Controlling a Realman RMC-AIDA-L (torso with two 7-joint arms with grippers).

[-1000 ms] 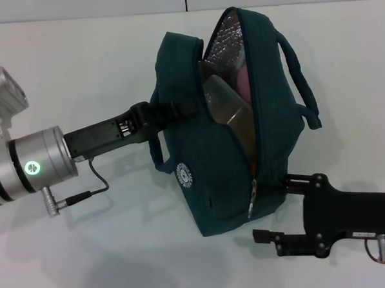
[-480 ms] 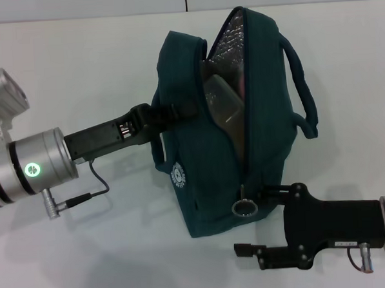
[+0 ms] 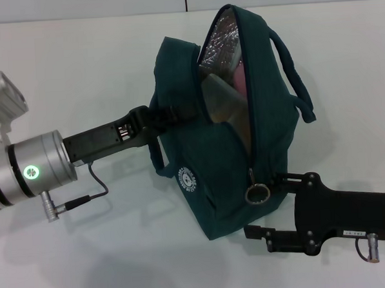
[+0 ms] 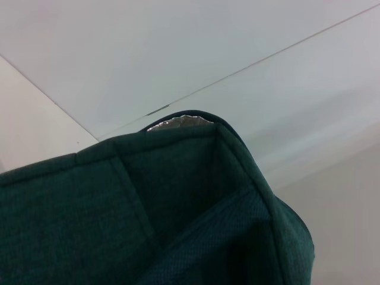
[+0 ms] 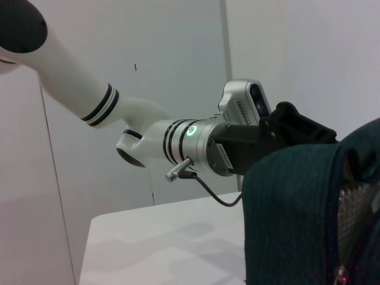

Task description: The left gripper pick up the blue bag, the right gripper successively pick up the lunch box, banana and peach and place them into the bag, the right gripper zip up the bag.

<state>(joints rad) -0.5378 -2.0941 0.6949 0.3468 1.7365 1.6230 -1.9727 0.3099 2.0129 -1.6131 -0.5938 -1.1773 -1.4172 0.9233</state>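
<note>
The blue bag [image 3: 207, 175] stands tilted on the white table, its top gaping and showing the silver lining. My left gripper [image 3: 167, 113] is shut on the bag's wall at its left side. Inside the opening lie the clear lunch box [image 3: 221, 97] and a pink patch of the peach [image 3: 241, 81]; the banana is hidden. The ring zip pull [image 3: 256, 193] hangs at the low end of the zip. My right gripper [image 3: 268, 204] stands open beside that ring, its upper finger against the bag. The left wrist view shows bag fabric [image 4: 148, 214]; the right wrist view shows the bag [image 5: 297, 219].
White table [image 3: 78, 59] stretches around the bag, with its far edge along the top of the head view. The bag's second handle [image 3: 292, 68] loops out on the right. The left arm [image 5: 178, 139] crosses the right wrist view.
The right gripper went left toward the bag's low end, then came back right. The ring zip pull now hangs free and sits a little higher. The bag rocked slightly.
</note>
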